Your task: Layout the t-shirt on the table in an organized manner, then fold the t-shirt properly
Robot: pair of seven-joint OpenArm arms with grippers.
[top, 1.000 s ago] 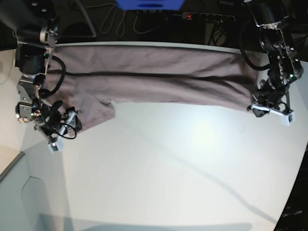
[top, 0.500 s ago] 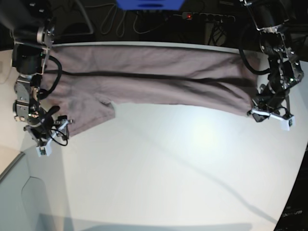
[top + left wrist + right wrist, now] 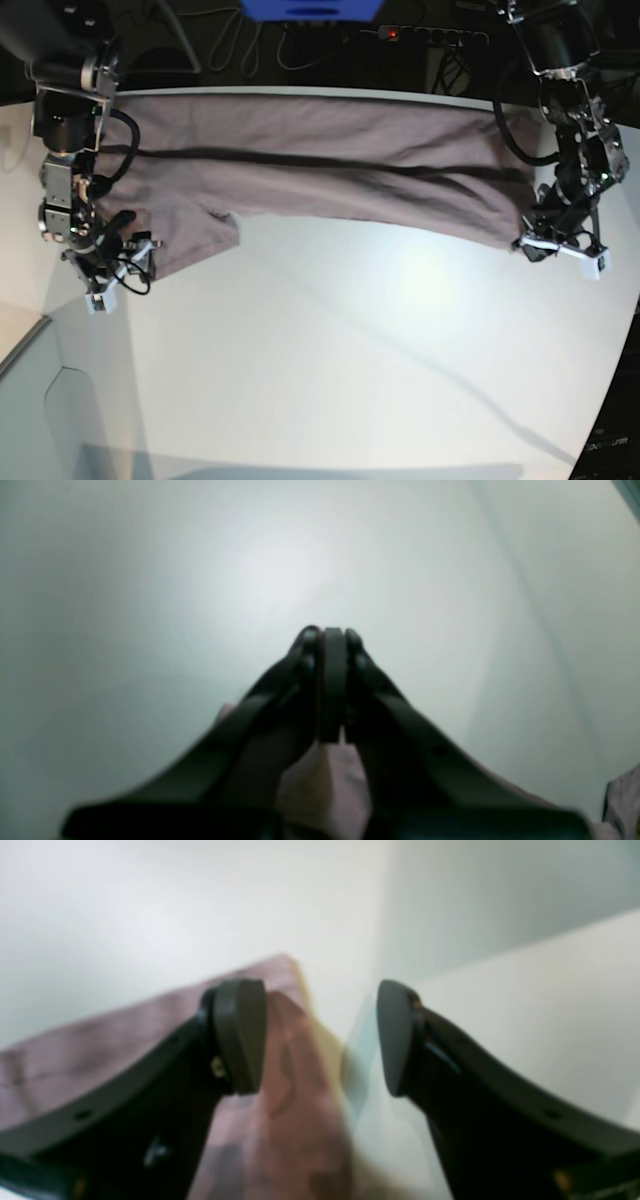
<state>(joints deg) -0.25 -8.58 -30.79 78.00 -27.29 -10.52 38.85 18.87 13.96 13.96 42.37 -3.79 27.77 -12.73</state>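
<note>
The near half of the tabletop (image 3: 350, 380) is bare white, lit by a bright patch of glare. Beyond it the t-shirt (image 3: 320, 165) lies stretched in a long band along the far edge, folded lengthwise, with a dark crease running along it and a sleeve flap hanging toward the near side at the base view's left.

The left end effector (image 3: 560, 243), on the base view's right, has its fingers pressed together on the shirt's near corner; its wrist view shows mauve cloth bunched just behind the shut tips. Over the last second that corner has been drawn a little inward and toward the near side, so the near hem now slopes more toward the near side at the base view's right.

The right end effector (image 3: 112, 262), on the base view's left, stands spread wide and holds nothing. A second ago it sat lower and nearer the sleeve; it swung outward and has since come back partway, now hanging just beside the sleeve's edge. Its wrist view shows one finger (image 3: 240, 1035) over the cloth and the other over bare tabletop.

My reading: the shirt is being tensioned from one end while the free arm lines up a fresh grasp on the loose sleeve corner. Laying out is nearly done; folding proper has not begun.
</note>
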